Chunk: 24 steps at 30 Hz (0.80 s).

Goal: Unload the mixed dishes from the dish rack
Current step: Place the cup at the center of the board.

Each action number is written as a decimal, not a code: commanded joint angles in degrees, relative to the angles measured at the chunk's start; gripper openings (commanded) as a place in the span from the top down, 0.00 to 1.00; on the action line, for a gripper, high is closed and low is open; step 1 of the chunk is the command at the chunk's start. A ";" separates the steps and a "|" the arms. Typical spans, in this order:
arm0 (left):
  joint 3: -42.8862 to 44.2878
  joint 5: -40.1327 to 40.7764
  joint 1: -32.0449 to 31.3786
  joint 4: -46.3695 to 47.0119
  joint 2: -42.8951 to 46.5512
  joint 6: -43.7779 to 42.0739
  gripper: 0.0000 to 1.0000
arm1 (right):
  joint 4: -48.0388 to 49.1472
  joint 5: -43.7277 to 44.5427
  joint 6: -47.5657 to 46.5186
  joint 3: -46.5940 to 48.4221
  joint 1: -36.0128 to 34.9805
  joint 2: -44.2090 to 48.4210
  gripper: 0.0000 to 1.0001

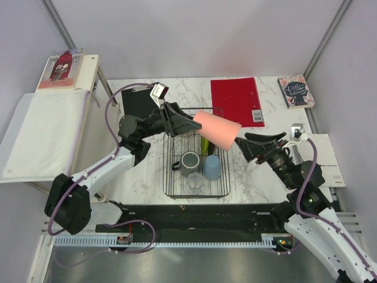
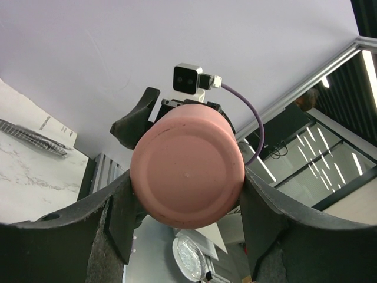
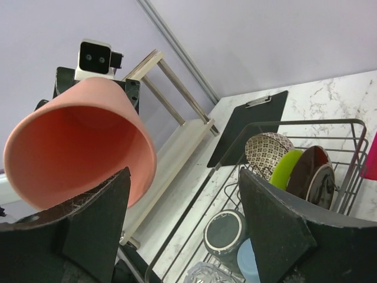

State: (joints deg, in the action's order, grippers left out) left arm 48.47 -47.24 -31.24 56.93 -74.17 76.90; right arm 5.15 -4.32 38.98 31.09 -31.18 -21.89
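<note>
Handover of pink cup in mid-air above the dish rack.
Left end effector is clamped on the cup's base and holds it level. Right end effector moves in, jaws apart, at its mouth and probably must close on the rim next. The cup looks smooth, tapered and salmon-pink inside and out.
</note>
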 commanded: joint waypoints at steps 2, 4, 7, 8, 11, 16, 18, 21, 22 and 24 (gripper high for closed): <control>-0.48 -1.80 0.22 4.42 0.52 2.29 0.98 | 10.22 -3.41 1.97 0.72 -0.11 -6.22 0.20; -0.65 -1.80 0.22 3.28 0.61 1.67 0.98 | 13.47 -4.64 2.85 0.72 -0.11 -7.90 0.21; -1.09 -2.06 0.22 3.10 0.52 1.50 0.98 | 15.94 -5.35 3.20 1.08 -0.11 -10.80 0.26; -1.18 -2.06 0.22 3.02 0.43 1.49 0.98 | 16.38 -5.53 3.38 1.25 -0.11 -12.02 0.28; -1.71 -2.33 0.22 2.32 -0.01 1.32 0.98 | 17.53 -5.88 3.21 1.69 -0.11 -13.70 0.40; -1.89 -2.06 0.22 -2.95 0.96 -2.97 0.85 | 16.05 -5.18 2.42 2.04 -0.11 -13.53 0.77; -1.19 -2.41 0.22 -6.64 1.66 -5.09 0.58 | 13.94 -3.60 1.45 3.01 -0.11 -12.92 0.95; 0.83 -2.24 0.83 -15.50 1.93 -11.75 0.13 | 6.40 0.79 -1.18 4.76 -0.02 -11.34 1.00; 1.53 -1.80 1.01 -18.75 1.84 -12.82 0.05 | 4.80 2.45 -1.62 5.20 -0.11 -10.90 1.00; 2.42 0.47 1.62 -24.74 1.92 -14.32 0.01 | -0.80 8.32 -3.56 7.31 -0.11 -9.40 1.00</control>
State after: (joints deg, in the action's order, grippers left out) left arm 47.57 -48.23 -30.85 44.77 -73.52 71.46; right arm 12.97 -8.14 39.68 32.86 -31.68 -33.58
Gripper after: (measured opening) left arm 0.964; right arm 0.034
